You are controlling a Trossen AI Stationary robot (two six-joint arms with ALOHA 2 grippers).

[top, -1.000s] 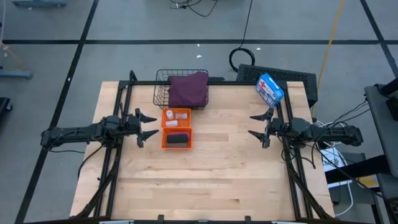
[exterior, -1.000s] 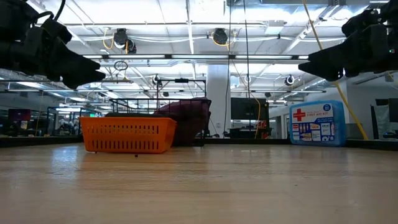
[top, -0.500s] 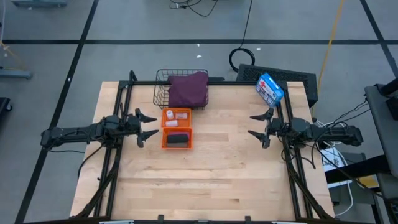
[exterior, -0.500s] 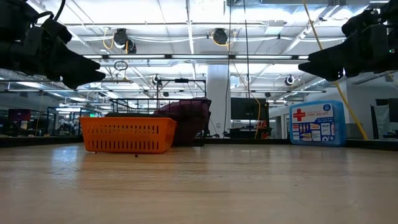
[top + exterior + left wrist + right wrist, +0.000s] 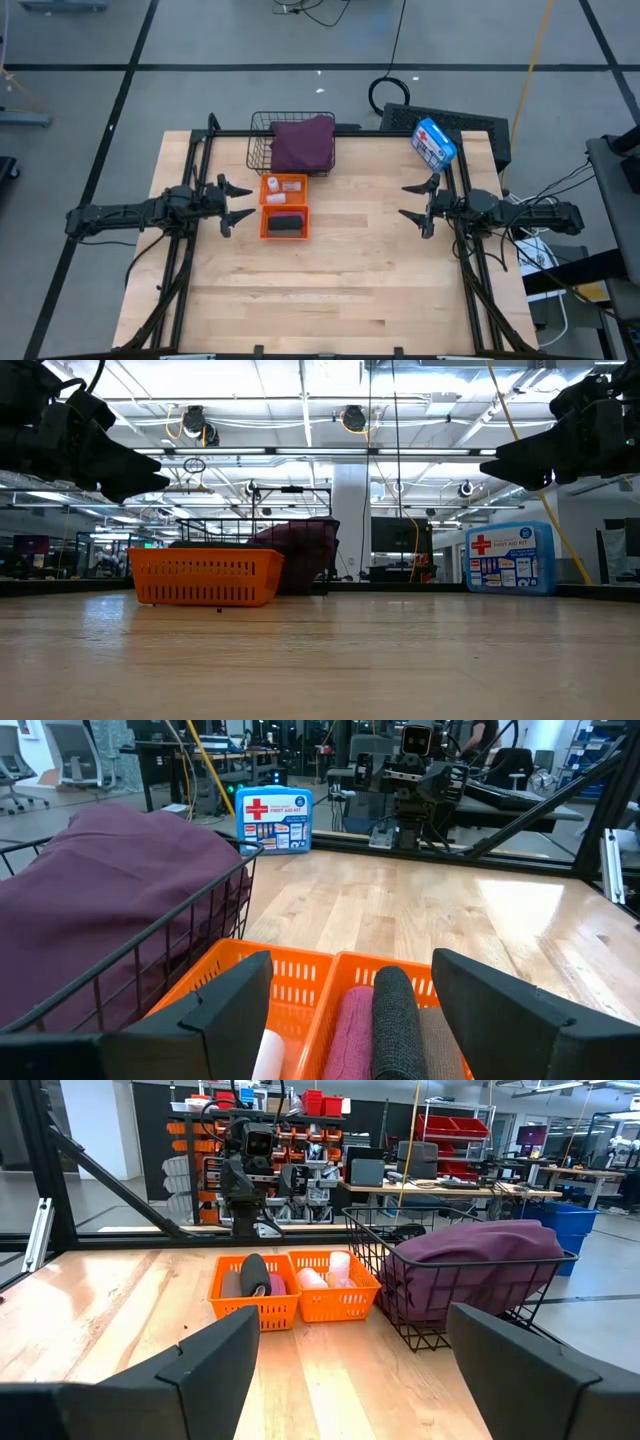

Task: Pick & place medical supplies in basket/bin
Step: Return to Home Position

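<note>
The purple-maroon cloth [image 5: 303, 143] lies bunched in the black wire basket [image 5: 258, 140], which stands at the table's far edge, left of centre. The cloth fills the right part of the basket and rises above the rim; the left part shows bare mesh. Just in front of it, toward the near edge, stand two separate orange bins [image 5: 262, 210], narrower, slotted plastic. I cannot tell whether the basket and the bins touch. The white vials [image 5: 285, 185] lie in the bin next to the basket. The other holds the black roll [image 5: 284, 224], with the pink roll [image 5: 350, 1020] pressed against it, both soft and cylindrical.

Broad bare wood of the table [image 5: 360, 290] opens to the right of the bins and all the way to the near edge, with nothing lying on it.

The left gripper [image 5: 250, 202] hangs above the table just beside the bins' left walls, clear of them, its fingers spread wide and holding nothing. The right gripper [image 5: 402, 201] hangs well apart at the right side, facing the bin across the open boards, fingers likewise spread and empty.

A blue-and-white first aid box [image 5: 433, 142] sits askew at the far right corner, near the right arm's frame post.
</note>
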